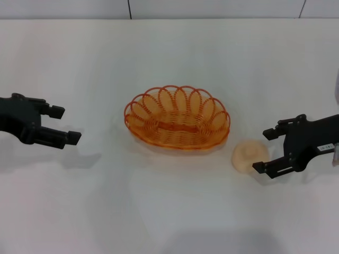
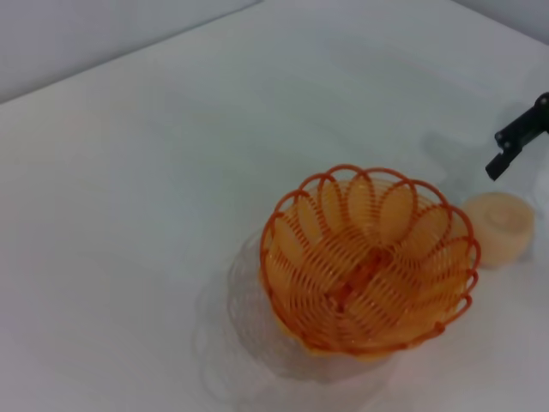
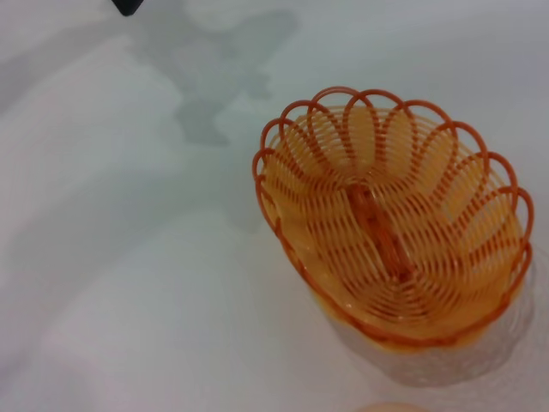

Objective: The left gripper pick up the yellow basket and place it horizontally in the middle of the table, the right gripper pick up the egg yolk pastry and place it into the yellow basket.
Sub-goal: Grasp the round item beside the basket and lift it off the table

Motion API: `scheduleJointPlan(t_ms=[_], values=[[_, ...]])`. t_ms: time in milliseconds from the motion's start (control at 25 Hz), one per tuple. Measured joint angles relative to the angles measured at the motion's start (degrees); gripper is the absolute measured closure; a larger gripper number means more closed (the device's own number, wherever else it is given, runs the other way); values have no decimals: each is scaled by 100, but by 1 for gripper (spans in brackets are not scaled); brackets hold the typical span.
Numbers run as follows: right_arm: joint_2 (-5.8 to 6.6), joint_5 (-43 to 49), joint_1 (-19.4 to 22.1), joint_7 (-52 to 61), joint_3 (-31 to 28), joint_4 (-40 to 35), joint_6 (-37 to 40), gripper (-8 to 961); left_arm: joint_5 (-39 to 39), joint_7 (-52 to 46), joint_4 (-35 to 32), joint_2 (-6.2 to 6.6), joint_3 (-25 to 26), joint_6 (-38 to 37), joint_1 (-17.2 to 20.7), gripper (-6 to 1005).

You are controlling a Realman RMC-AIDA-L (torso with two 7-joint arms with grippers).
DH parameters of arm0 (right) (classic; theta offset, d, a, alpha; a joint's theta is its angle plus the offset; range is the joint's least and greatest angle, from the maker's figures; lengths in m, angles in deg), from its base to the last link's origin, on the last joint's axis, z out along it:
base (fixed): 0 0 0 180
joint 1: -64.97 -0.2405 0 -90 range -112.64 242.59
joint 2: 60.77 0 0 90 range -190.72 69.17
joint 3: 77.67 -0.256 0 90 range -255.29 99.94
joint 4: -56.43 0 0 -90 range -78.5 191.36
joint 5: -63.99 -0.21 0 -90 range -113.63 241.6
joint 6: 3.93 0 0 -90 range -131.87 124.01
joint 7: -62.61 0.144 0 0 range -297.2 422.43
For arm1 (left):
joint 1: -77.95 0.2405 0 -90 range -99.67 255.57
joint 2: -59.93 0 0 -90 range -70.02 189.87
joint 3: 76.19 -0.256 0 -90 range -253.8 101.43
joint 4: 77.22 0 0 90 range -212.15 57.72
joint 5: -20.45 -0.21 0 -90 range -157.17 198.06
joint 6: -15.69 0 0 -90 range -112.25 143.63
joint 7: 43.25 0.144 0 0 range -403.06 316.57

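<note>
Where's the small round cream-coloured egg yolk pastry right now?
In the head view, the small round cream egg yolk pastry lies on the white table, just beside the orange wire basket on the robot's right, close before the open right gripper.

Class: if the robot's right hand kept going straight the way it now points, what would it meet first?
Most likely the small round cream egg yolk pastry, lying just ahead of the open black two-fingered right hand; height is unclear.

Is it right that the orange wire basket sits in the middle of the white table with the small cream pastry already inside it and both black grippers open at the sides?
Not quite. The head view shows the small cream pastry lying on the white table beside the orange wire basket, near the right gripper, not inside. The rest holds: the basket is central, and the left gripper and right gripper are open.
</note>
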Motion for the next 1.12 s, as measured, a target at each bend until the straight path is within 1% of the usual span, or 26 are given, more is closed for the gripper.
scheduleJointPlan(t_ms=[360, 680, 1000, 1120], values=[[-2, 16, -67, -18, 173, 171, -350, 113, 18, -11, 24, -25, 20, 16, -64, 135], [-9, 24, -98, -29, 348, 248, -500, 115, -7, -12, 49, -35, 33, 65, -73, 136], [-9, 36, -115, -30, 434, 315, -539, 209, -21, -12, 68, -36, 29, 115, -71, 137], [-9, 37, -138, -30, 441, 322, -515, 312, -26, -12, 73, -36, 18, 139, -72, 137]])
